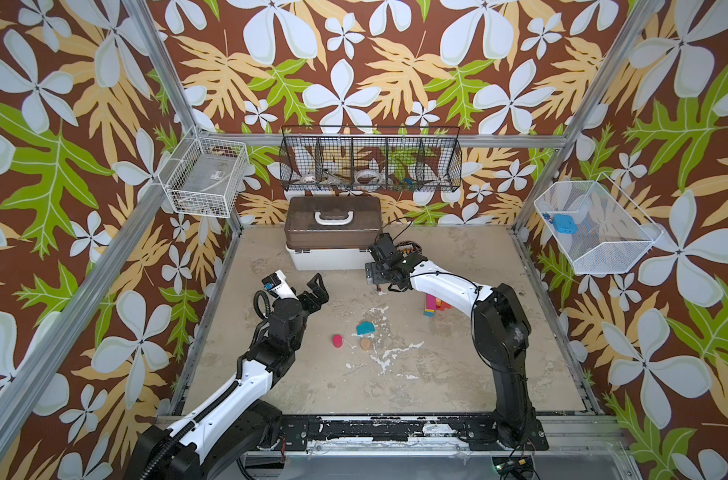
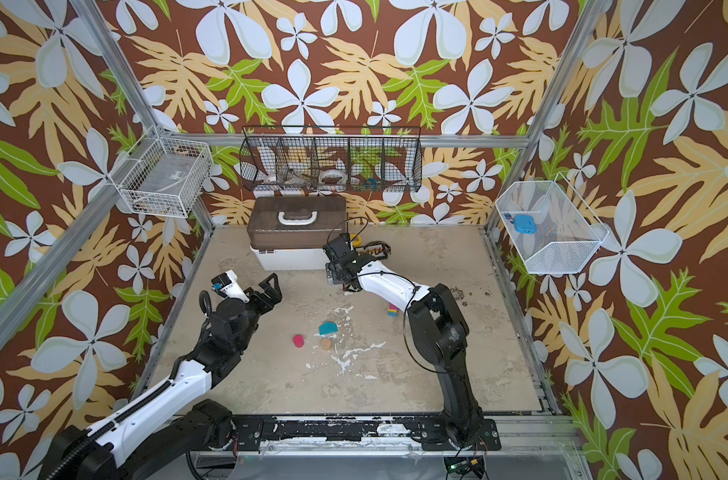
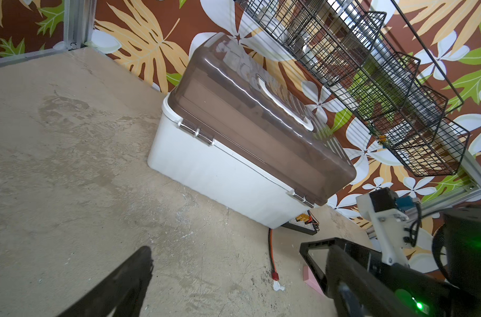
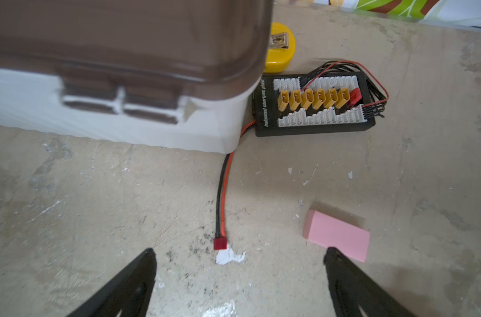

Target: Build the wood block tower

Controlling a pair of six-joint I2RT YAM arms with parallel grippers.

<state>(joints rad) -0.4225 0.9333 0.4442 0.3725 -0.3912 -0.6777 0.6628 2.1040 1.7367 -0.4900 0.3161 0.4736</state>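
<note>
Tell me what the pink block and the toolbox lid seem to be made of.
Pink block: probably painted wood, matte; flat faces, no shine. Toolbox lid: likely plastic, glossy brown, half see-through; bright reflections run along it.

- Both top views: bright, even light; faint shadows on the worktop (image 1: 437, 374).
- Right wrist view: the near toolbox (image 4: 124, 82) is blurred; the pink block (image 4: 337, 236) casts a soft shadow.
- Left wrist view: glare streaks the brown lid (image 3: 247, 109).

matt pink block (image 4: 336, 236), glossy toolbox lid (image 3: 250, 109)
</note>
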